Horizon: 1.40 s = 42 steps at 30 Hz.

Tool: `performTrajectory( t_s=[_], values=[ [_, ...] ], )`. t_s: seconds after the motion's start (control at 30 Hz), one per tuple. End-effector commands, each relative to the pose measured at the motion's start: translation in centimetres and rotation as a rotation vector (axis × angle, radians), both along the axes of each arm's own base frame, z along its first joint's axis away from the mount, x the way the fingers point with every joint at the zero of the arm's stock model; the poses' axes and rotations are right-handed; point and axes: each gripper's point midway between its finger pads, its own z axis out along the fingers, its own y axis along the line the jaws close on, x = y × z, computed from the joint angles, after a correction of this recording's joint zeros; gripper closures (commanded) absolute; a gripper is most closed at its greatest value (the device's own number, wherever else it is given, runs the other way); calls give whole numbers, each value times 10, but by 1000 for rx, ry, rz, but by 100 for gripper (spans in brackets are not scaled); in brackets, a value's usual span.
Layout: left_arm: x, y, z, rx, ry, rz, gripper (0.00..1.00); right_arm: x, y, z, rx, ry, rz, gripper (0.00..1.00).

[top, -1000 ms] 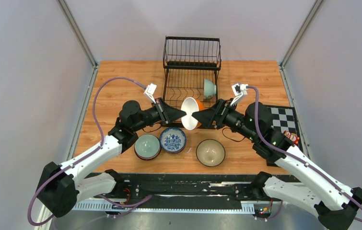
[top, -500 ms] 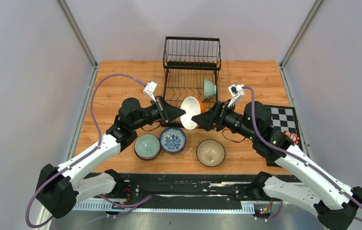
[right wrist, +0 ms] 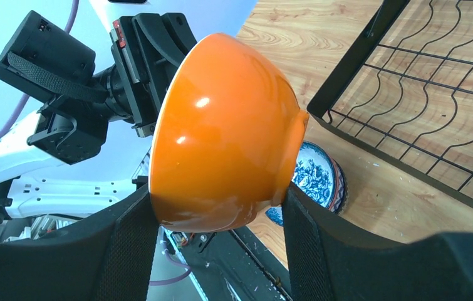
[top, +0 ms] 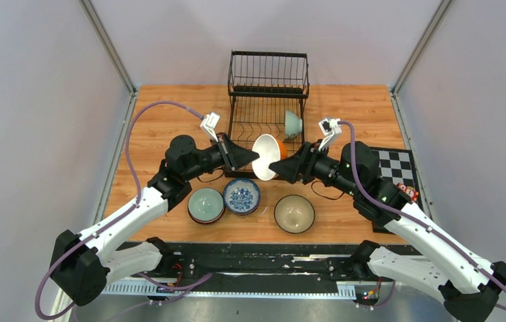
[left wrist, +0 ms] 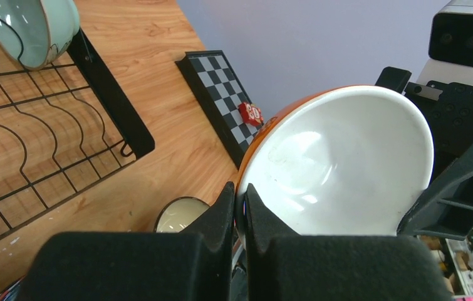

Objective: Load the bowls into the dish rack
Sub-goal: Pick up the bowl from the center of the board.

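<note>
Both arms have held almost still near the dish rack (top: 268, 72) over the last second, and the orange bowl (top: 268, 155) has stayed with them. You now hold that bowl in the air just in front of the rack's slotted base, tipped on its side with the white inside facing your left arm. Your left fingers (left wrist: 218, 216) are pinched narrow on its rim. Your right fingers (right wrist: 127, 251) stand wide on either side of its orange outside, right up against it; whether they press on it yet you cannot tell from the wrist view. Inside the rack, a pale green bowl (top: 293, 123) stands on edge at the right side of the base tier. On the table (top: 169, 114) in front of the rack sit a celadon bowl (top: 206, 204), touching a blue-and-white bowl (top: 241, 195), and a beige bowl (top: 294, 213) a little apart. To the right of the rack lies a checkered board (top: 397, 168).
</note>
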Motion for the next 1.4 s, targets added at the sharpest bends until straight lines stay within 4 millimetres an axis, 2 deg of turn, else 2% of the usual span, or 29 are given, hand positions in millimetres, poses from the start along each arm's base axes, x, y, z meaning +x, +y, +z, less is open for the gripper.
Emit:
performTrajectory(
  t_s=[0.0, 0.1, 0.5, 0.57, 0.73, 0.9, 0.97, 1.03, 1.07, 1.37],
  values=[
    [-1, -1, 22, -41, -55, -18, 100, -3, 0, 25, 42, -53, 6, 97],
    [-1, 0, 19, -32, -44, -15, 97, -2, -2, 28, 47, -60, -5, 97],
    [2, 13, 4, 61, -27, 54, 49, 8, -8, 33, 2, -89, -58, 97],
    [4, 16, 2, 84, -29, 73, 44, 10, -9, 32, -15, -92, -63, 97],
    [5, 31, 4, 178, -41, 127, 35, 22, -14, 23, -100, -94, -112, 97],
    [7, 54, 11, 314, -83, 203, 24, 39, -19, 7, -222, -90, -170, 97],
    [6, 63, 12, 362, -94, 226, 23, 46, -20, -1, -270, -92, -188, 97],
    [5, 72, 16, 406, -109, 246, 12, 54, -21, -6, -312, -98, -209, 97],
    [4, 76, 18, 425, -118, 255, 3, 58, -20, -10, -334, -97, -214, 97],
    [-8, 124, 25, 621, -185, 352, 0, 92, -14, -40, -519, -83, -273, 97]
  ],
)
